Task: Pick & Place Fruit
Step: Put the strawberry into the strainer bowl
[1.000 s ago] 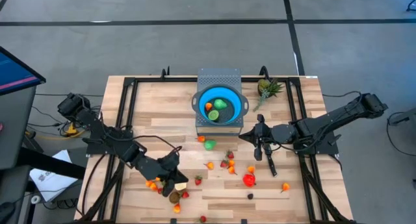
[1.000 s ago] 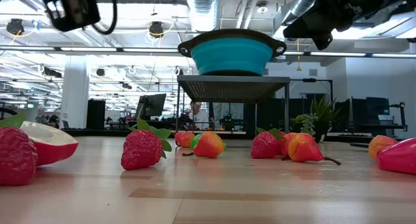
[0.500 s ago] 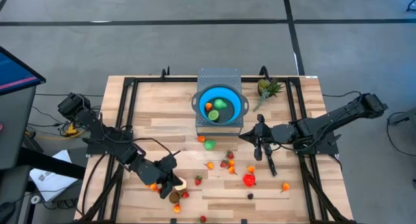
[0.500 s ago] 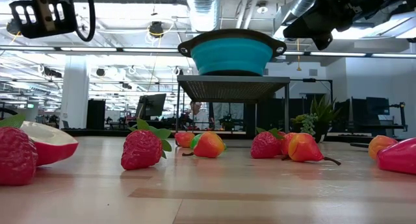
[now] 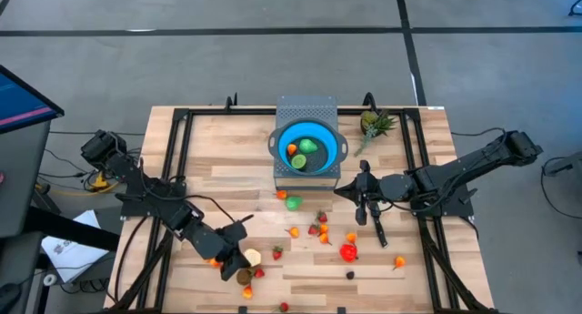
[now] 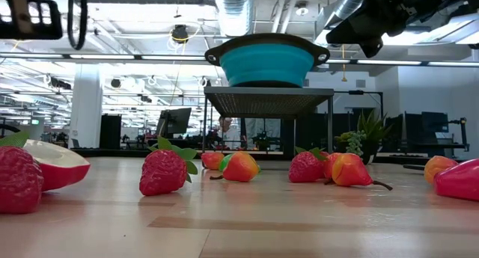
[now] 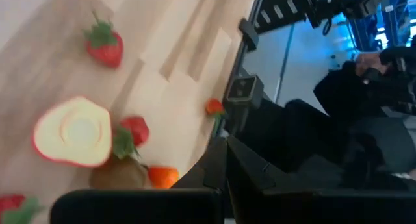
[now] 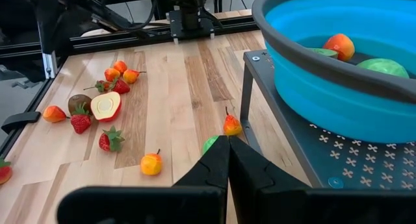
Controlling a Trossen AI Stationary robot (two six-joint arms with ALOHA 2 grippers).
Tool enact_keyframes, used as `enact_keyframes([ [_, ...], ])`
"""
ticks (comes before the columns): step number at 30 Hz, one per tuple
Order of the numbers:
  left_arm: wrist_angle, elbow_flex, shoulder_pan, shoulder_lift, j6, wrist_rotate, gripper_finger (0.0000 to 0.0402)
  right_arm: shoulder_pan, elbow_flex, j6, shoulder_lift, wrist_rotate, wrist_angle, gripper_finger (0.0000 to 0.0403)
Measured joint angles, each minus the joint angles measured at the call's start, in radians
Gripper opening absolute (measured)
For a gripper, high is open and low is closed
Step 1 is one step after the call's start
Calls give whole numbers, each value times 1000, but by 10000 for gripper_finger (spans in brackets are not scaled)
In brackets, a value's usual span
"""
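Small toy fruits lie scattered on the wooden table: a strawberry, an orange piece, a red one, and a halved apple lying flat beside a brown kiwi. Some fruits rest in the blue bowl, which stands on a grey mesh stand. My left gripper hangs shut over the near-left fruit cluster and holds nothing; its fingertips meet. My right gripper hangs shut and empty beside the stand, above an orange and a green fruit.
A spiky potted plant sits at the far right next to the stand. A black metal frame runs along the table's edges. A person sits beyond the table's edge. Bare wood lies at the far left.
My left gripper has rolled about its own axis and drifted a little toward the table's left edge, staying shut above the apple half and kiwi. The fruits have not moved.
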Motion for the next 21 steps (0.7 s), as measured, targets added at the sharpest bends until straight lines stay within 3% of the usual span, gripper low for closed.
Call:
enact_keyframes([
  [9, 0, 0, 0, 0, -138, 188, 1, 0, 0, -1, 0, 0, -6, 0],
  [21, -158, 0, 0, 0, -188, 164, 1, -1, 0, -1, 0, 1, -68, 0],
])
